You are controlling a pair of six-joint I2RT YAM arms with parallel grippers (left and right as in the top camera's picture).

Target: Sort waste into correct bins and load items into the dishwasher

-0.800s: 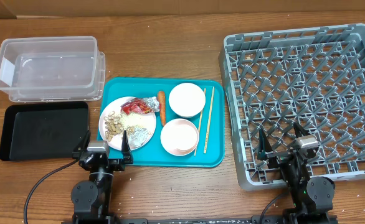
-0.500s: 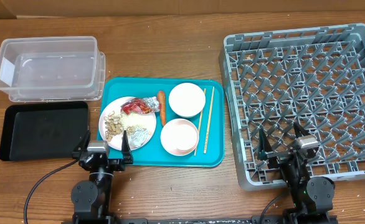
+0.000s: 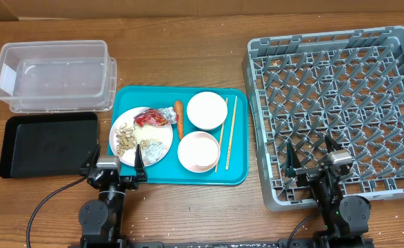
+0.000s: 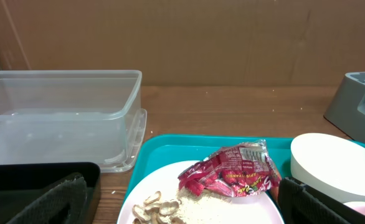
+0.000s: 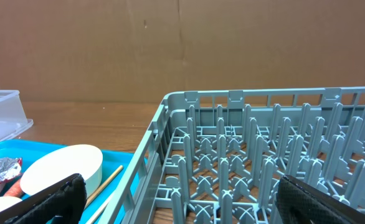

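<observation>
Left end effector and right end effector, both spread wide (neither holds anything), at the desk's near edge.
The left sits at the teal tray's near-left corner; the right, well right of it, at the grey rack's near rim. On the tray: plate with scraps, foil and red wrapper, near bowl, carrot, far bowl, chopsticks. Black tray lies left; clear tub far-left.
</observation>
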